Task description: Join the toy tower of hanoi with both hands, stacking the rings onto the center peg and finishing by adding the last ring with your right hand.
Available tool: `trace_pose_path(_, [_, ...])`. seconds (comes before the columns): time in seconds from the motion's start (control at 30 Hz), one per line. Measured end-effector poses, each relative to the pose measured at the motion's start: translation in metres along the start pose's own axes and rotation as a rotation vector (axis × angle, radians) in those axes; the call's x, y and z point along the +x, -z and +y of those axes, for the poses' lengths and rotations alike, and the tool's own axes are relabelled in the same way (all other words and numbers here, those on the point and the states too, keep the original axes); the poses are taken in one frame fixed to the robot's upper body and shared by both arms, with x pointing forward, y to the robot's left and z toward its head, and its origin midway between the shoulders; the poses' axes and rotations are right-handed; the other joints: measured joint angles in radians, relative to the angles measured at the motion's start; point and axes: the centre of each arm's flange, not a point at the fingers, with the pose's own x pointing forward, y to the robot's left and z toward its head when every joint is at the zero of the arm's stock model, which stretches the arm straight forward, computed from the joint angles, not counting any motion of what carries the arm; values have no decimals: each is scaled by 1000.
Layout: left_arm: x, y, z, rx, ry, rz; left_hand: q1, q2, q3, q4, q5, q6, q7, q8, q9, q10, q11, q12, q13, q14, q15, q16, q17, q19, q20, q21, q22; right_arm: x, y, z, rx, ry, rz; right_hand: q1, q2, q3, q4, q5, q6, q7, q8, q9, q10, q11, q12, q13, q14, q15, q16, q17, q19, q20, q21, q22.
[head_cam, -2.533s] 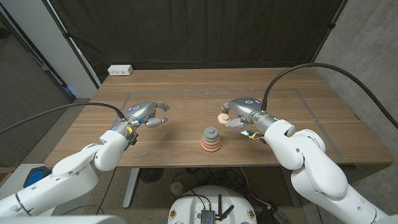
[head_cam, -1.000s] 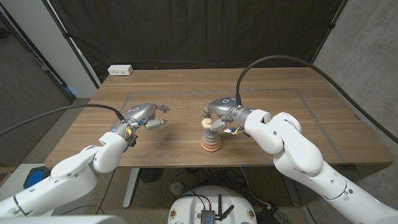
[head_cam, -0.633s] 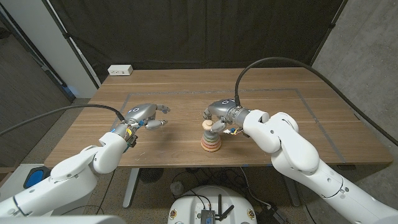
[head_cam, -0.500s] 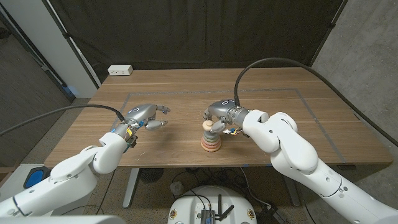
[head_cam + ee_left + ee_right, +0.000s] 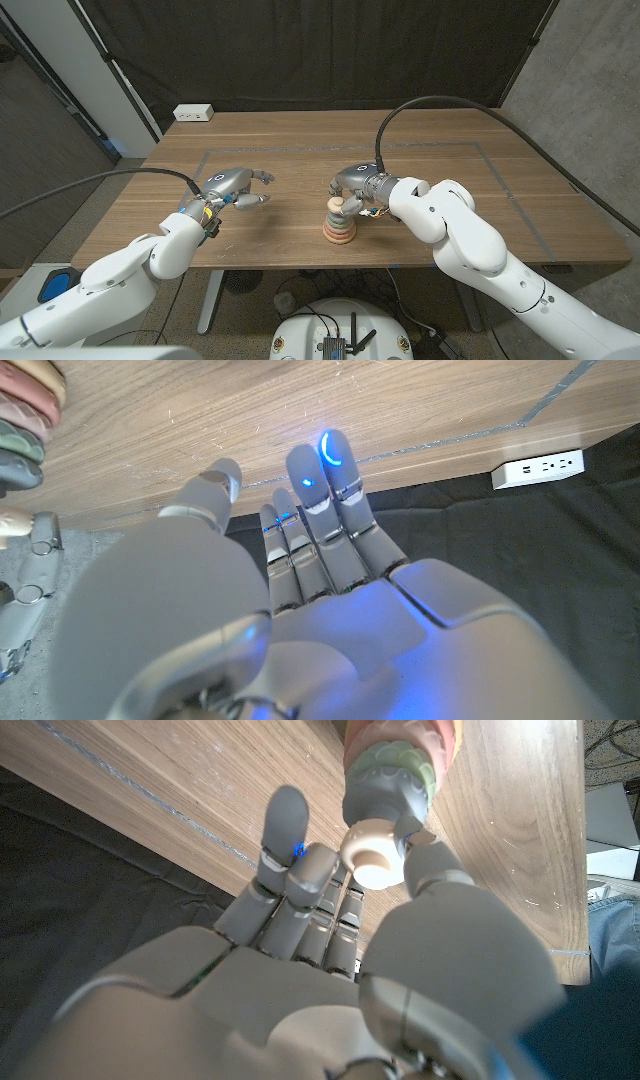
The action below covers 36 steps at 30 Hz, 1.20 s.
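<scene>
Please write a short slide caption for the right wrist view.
Right hand holds the last cream ring at the top of the ring stack.

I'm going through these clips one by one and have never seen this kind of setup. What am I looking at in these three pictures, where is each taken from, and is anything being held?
This is a white two-armed robot standing at a wooden table; each arm ends in a grey hand with fingers. The wide picture comes from a camera on the robot's head, looking down over both arms. The other two come from cameras on the wrists, looking along the palm of each hand, so the table appears turned around.

On the table stands a toy ring tower, coloured rings stacked on a peg. The right hand pinches a small cream ring right at the tower's top; I can't tell whether it is fully seated. The left hand holds nothing, its fingers spread, off to the side. A white power strip lies at the table's far corner.
</scene>
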Motion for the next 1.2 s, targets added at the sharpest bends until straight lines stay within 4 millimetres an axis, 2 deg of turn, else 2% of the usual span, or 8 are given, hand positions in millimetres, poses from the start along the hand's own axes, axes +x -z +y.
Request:
trace_pose_path(0.63, [0,1,-3,-5,6,3,-3,3,0,0,0,0,0,0,0,0,0,0,0,0,0,0,-2,0,0,0,0,5,1,5,-28,-23,17,0,0,4,-4,0,0,0,1,0,0,0,0,5,-3,4,0,0,0,0,0,-3])
trace_pose_path(1.2, [0,5,-5,-13,13,6,-4,4,0,0,0,0,0,0,0,0,0,0,0,0,0,0,-2,0,0,0,0,10,-8,6,-74,-30,9,0,0,4,-4,-3,-3,-4,1,1,0,0,-3,4,-9,-2,0,-2,0,0,0,-3])
